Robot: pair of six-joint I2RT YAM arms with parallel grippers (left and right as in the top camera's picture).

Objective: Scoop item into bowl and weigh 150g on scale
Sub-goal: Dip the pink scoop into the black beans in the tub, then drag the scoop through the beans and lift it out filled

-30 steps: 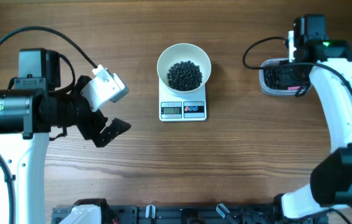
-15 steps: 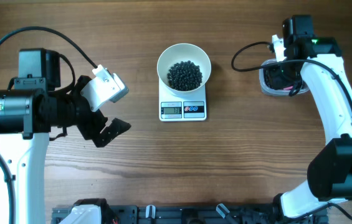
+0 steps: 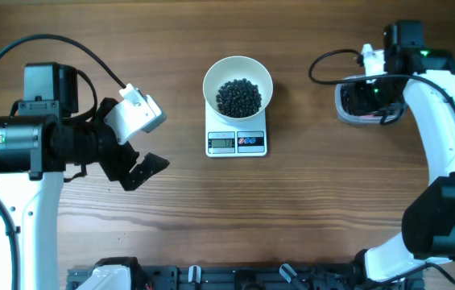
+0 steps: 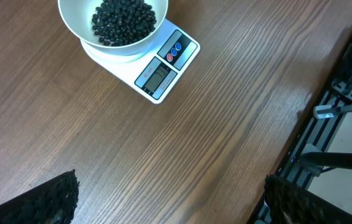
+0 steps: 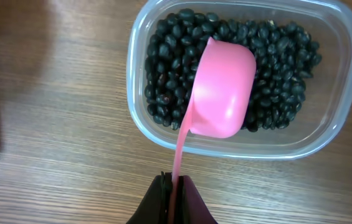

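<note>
The white bowl (image 3: 212, 74) stands on the small white scale (image 3: 237, 142) and holds a heap of black beans (image 3: 238, 97). The left wrist view also shows the bowl (image 4: 76, 28), its beans (image 4: 123, 18) and the scale (image 4: 160, 71). My left gripper (image 4: 169, 199) hangs open and empty above bare wood, left of the scale. My right gripper (image 5: 176, 183) is shut on the thin handle of a pink scoop (image 5: 222, 87). The scoop's cup lies over the beans (image 5: 163, 81) in a clear tub (image 5: 337, 118), with its smooth outer side towards the camera.
The clear tub (image 3: 342, 103) sits at the far right of the table, mostly under my right arm. A black rail (image 4: 325, 124) runs along the table's front edge. Bare wood lies between the scale and the tub.
My right wrist swung a little to the left over the tub and came back to the right. The left arm, the bowl and the scale have not moved.
</note>
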